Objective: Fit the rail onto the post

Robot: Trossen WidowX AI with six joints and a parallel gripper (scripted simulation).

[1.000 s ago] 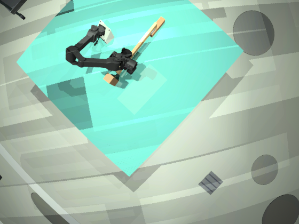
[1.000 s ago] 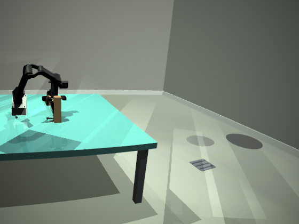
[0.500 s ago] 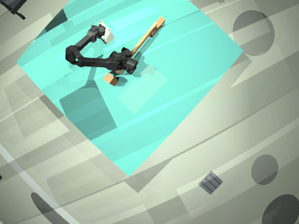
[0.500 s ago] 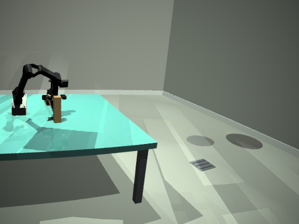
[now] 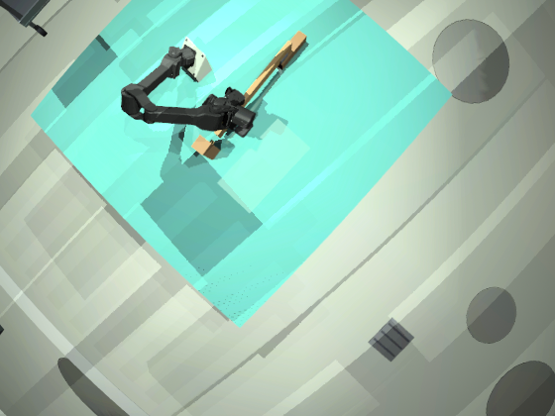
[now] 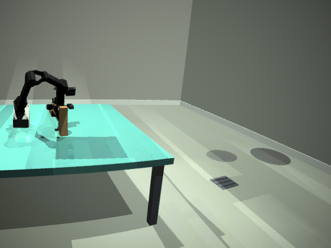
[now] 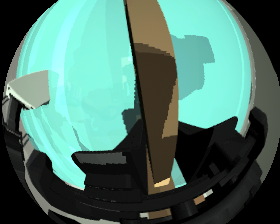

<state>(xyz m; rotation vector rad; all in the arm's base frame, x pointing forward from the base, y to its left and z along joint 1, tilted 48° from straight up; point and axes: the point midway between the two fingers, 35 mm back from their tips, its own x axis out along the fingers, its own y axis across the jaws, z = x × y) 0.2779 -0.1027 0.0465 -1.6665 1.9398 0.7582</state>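
Observation:
The long wooden rail (image 5: 267, 73) (image 7: 156, 90) runs from the low footboard block (image 5: 299, 39) toward the short post (image 5: 202, 145) (image 6: 63, 122). Its far end is at the block; how it sits in the bracket is too small to tell. My gripper (image 7: 150, 120) is shut on the rail near its near end, one finger on each side. In the exterior view, the arm's hand is right behind the upright post. The rail's near end is close to the post in the top view. The pegs, the holes and any remaining gap are hidden or too small to make out.
The arm's pale base plate (image 5: 202, 64) (image 6: 26, 113) stands on the turquoise table (image 5: 347, 121) (image 6: 97, 122), to the left of the rail. The arm arches over from there to the rail. Broad shadows cross the table in front of the post.

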